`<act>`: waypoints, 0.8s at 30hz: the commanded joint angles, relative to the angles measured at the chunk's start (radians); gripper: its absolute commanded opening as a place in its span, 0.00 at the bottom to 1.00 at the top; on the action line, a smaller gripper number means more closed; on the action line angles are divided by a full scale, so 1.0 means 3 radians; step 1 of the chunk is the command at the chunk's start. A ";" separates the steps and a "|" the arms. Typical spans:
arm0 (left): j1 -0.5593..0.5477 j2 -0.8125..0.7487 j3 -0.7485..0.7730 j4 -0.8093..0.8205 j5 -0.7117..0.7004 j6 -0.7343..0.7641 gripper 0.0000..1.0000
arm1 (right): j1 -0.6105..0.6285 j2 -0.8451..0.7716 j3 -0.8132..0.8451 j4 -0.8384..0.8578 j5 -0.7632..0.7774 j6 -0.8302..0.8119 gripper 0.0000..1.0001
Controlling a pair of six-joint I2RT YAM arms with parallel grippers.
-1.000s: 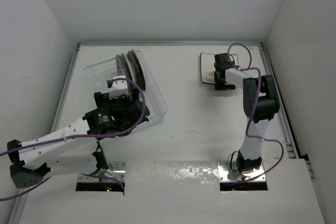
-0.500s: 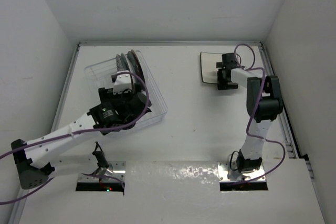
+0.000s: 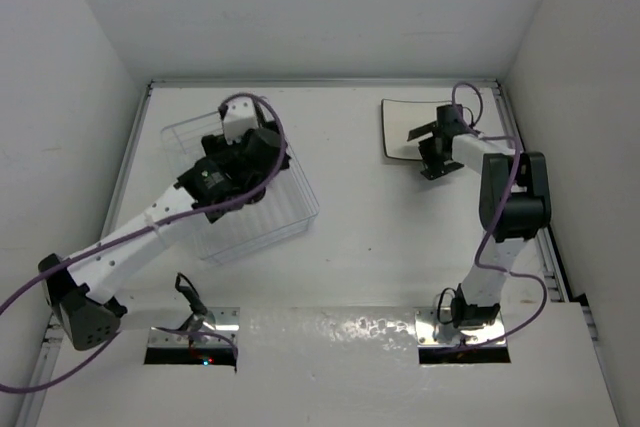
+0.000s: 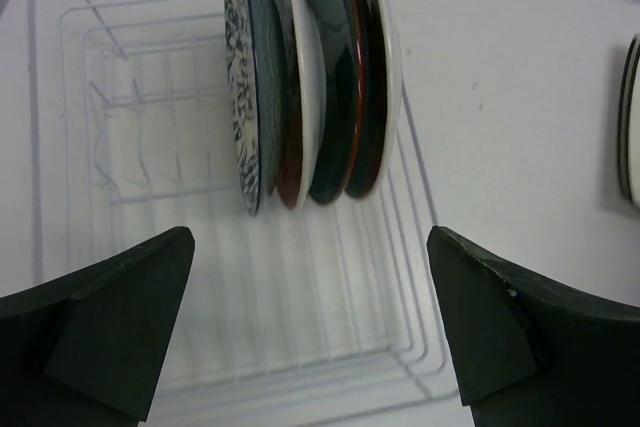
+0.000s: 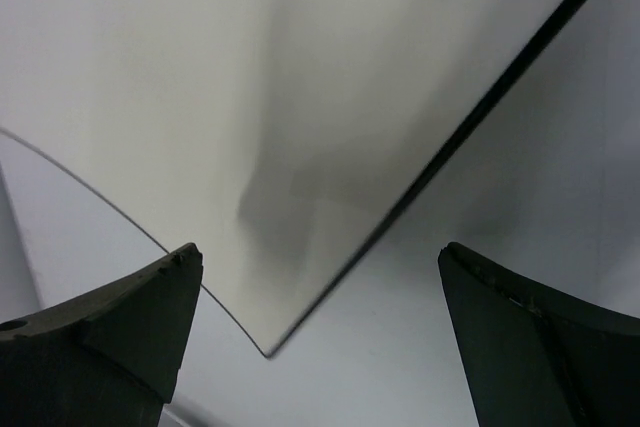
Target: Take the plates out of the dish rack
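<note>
The clear dish rack (image 3: 272, 215) sits at the table's left. In the left wrist view its ribbed base (image 4: 330, 327) holds several plates upright on edge at the far end: a white one with blue flowers (image 4: 243, 97) and others with some red. My left gripper (image 4: 310, 237) is open and empty above the rack floor, just short of the plates. In the top view my arm hides them. The square cream plate (image 3: 400, 127) lies flat at the back right. My right gripper (image 5: 320, 252) is open and empty above its near corner (image 5: 250, 97).
White walls close in the table on the left, back and right. A raised rail runs along the table's right edge (image 3: 530, 197). The square plate's edge also shows at the far right of the left wrist view (image 4: 630, 117).
My left arm has reached forward from the rack's near end to just short of the plates. My right gripper has turned a little, still over the square plate.
</note>
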 commanded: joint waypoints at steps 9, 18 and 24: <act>0.1449 0.0804 0.1019 0.0296 0.1133 0.0282 0.88 | 0.0887 -0.1438 -0.0746 -0.0426 0.0110 -0.2733 0.97; 0.1956 0.0845 0.0703 0.0852 0.1982 0.0425 0.66 | 0.1016 -0.2359 -0.1273 -0.0651 0.0055 -0.3144 0.89; 0.2012 0.0917 0.0544 0.0925 0.2075 0.0349 0.46 | 0.1021 -0.2283 -0.1401 -0.0554 -0.0114 -0.3144 0.89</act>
